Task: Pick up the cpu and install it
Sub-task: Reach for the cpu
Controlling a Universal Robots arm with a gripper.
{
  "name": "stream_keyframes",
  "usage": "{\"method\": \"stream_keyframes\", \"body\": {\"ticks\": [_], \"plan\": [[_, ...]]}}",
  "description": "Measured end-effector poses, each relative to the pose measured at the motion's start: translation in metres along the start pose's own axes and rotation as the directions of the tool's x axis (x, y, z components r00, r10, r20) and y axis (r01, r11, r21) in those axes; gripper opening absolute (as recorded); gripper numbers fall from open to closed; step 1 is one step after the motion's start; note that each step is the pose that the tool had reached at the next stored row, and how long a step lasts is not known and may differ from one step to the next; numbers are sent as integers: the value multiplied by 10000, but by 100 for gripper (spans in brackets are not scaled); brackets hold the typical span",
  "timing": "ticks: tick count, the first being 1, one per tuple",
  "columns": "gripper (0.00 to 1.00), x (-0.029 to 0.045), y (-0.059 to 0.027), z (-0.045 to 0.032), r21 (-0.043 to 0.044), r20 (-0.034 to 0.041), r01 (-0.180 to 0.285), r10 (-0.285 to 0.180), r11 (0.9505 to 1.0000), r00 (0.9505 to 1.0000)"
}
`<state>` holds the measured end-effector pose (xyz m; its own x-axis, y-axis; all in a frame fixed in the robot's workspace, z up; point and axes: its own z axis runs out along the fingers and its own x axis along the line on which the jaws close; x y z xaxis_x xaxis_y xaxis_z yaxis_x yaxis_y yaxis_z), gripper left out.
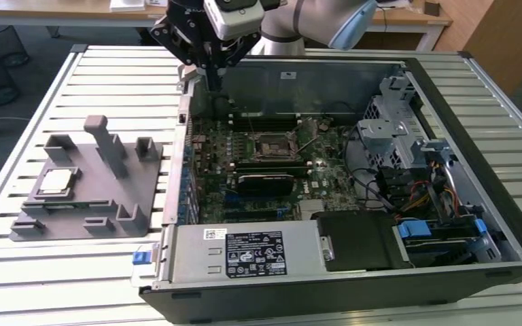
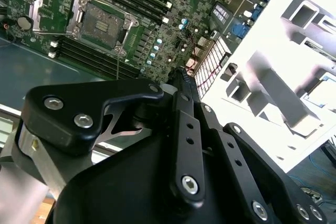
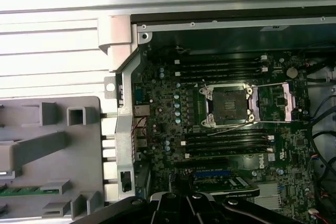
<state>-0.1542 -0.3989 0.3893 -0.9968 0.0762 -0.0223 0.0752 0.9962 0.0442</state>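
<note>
Gripper (image 1: 214, 85): black fingers drawn together into one point, nothing between them; it points down on the pale arm (image 1: 334, 24).
Gripper's place: above the far rim of the case (image 1: 315, 88), at the corner on the holder's side, not touching the metal as far as the exterior view shows.
Cpu (image 1: 57, 182): well apart from the gripper, toward the exterior view's left and nearer that camera. It lies flat, silvery top up, in a square recess of the holder (image 1: 107, 204).
Holder: grey block just beside the case wall below the gripper, with upright posts around the cpu's recess. In the first wrist view a thin green board (image 3: 21, 190) lies in one of its slots.
Case contents: green motherboard (image 1: 334, 176) on the floor, a silvery power supply (image 1: 242, 255) at the near end, a metal drive cage (image 1: 393, 129) and cables (image 1: 424, 197) on the side far from the gripper.
Socket (image 3: 229, 103): in the middle of the motherboard, below and to one side of the fingertips. Its metal frame (image 3: 286, 100) is swung open to one side and the dark square field is bare, with memory slots (image 3: 226, 66) on both sides.
Table (image 1: 25, 272): slatted pale metal, bearing the case and the holder.
</note>
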Motion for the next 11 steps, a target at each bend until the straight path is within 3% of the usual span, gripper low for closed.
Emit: {"method": "stream_keyframes", "body": {"ticks": [11], "plan": [[11, 24, -2, 6, 0, -1, 0, 0, 10000, 10000]]}}
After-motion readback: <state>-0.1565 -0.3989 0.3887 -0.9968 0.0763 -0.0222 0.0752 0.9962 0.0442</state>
